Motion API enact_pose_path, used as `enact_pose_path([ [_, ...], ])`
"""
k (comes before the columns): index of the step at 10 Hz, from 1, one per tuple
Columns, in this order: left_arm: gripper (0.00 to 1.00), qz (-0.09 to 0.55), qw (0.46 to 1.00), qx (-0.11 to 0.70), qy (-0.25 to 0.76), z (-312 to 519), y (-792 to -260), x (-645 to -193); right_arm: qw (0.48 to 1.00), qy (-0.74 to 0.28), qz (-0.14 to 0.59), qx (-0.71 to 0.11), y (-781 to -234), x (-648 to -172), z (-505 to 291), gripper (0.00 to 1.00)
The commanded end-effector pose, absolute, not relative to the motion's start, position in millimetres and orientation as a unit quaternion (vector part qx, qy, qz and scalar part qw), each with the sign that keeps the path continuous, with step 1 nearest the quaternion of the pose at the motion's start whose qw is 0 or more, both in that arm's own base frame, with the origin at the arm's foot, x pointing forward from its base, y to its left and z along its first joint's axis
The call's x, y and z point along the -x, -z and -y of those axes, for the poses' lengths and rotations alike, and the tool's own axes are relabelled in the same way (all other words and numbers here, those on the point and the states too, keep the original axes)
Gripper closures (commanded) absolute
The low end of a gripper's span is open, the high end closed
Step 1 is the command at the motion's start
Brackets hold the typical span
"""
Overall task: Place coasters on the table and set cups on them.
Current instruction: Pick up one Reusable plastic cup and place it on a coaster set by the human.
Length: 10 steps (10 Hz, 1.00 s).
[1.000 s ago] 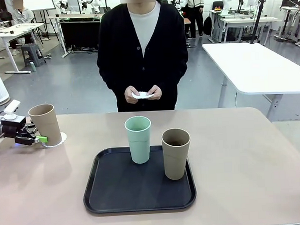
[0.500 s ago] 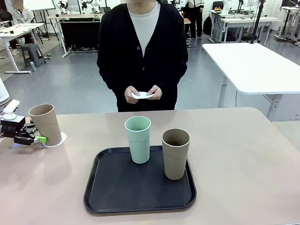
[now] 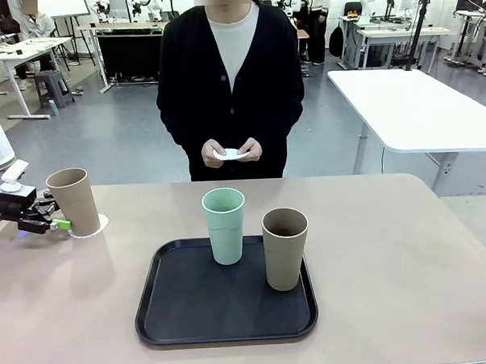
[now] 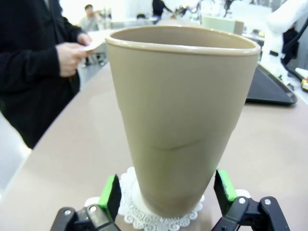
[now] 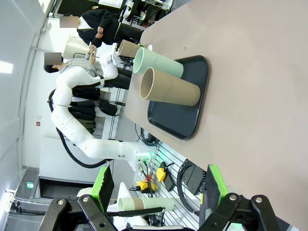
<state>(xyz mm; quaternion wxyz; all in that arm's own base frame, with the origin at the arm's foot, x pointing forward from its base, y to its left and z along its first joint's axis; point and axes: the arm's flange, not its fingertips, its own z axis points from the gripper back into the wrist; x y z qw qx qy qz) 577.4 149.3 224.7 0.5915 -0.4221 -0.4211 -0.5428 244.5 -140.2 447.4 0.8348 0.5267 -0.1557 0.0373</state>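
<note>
Change: the left gripper (image 3: 59, 225) is drawn back slightly from the tan cup (image 3: 74, 201), which is left standing on a coaster (image 3: 100, 225) at the far left of the table (image 3: 392, 264).
Meaning: one pairing is judged done; two are judged outstanding.
Left jaws: spread wide on either side of the cup's base, clear of it.
Right gripper (image 5: 158, 190): held wide and empty, well apart from the cups.
Cups: three are counted, one on the coaster, the mint cup (image 3: 225, 225) and the second tan cup (image 3: 285, 249) on the black tray (image 3: 192, 305).
Coasters: one is laid; something white (image 3: 230, 155) is held in the person's hands (image 3: 213, 154), its number not discernible.
</note>
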Motion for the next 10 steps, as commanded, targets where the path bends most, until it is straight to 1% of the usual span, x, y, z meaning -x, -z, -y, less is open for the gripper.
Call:
enact_pose_path([
  [1, 0.00, 0.408, 0.600, 0.420, 0.545, -158.6, -233.9, -577.9, 0.832, -0.039, 0.159, -0.530, -447.2, -246.0, 140.2, 0.00],
  [4, 0.00, 0.406, 0.614, 0.408, 0.540, -172.4, -238.1, -576.1, 0.832, -0.039, 0.159, -0.530, -447.2, -246.0, 140.2, 0.00],
  [6, 0.00, 0.399, 0.645, 0.372, 0.536, -183.7, -253.0, -570.2, 0.832, -0.039, 0.159, -0.530, -447.2, -246.0, 140.2, 0.00],
  [7, 0.00, 0.376, 0.697, 0.331, 0.514, -183.4, -277.5, -559.6, 0.832, -0.039, 0.159, -0.530, -447.2, -246.0, 140.2, 0.00],
  [8, 0.00, 0.365, 0.744, 0.275, 0.488, -176.9, -315.1, -540.6, 0.832, -0.039, 0.159, -0.530, -447.2, -246.0, 140.2, 0.00],
  [9, 0.00, 0.368, 0.767, 0.223, 0.476, -167.9, -353.4, -513.7, 0.832, -0.039, 0.159, -0.530, -447.2, -246.0, 140.2, 0.00],
  [10, 0.00, 0.357, 0.789, 0.193, 0.462, -157.7, -381.6, -497.3, 0.832, -0.039, 0.159, -0.530, -447.2, -246.0, 140.2, 0.00],
])
